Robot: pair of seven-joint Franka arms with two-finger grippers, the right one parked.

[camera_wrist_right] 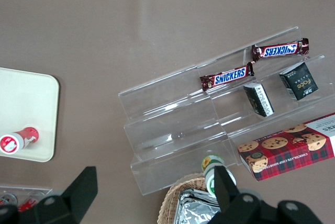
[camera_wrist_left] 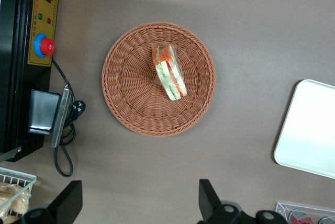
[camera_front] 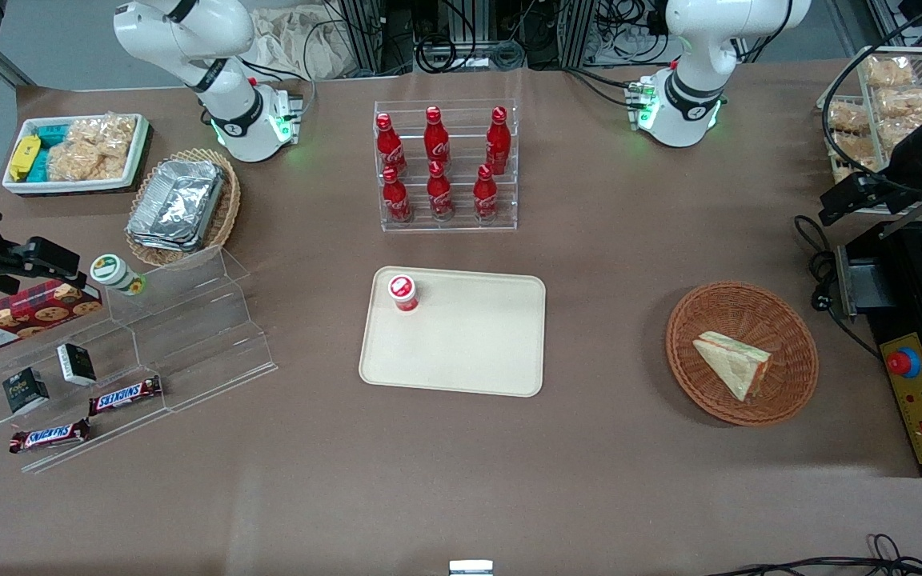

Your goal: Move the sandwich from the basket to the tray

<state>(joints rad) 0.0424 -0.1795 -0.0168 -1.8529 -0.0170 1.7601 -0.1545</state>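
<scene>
The sandwich [camera_wrist_left: 169, 72] lies in the basket [camera_wrist_left: 125, 103], well apart from the tray [camera_front: 501, 360]. The gripper [camera_wrist_left: 140, 203] hangs wide open and empty, high above bare table beside the basket; it should descend centred, straddling the wedge's flat faces.

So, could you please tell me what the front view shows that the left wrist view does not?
Of these two, only the front view shows the red-capped cup on the tray, all the cola bottles and the snack display. The left wrist view shows the open pincer, held above bare table. Both share the sandwich in the basket, the tray and the red button.
</scene>
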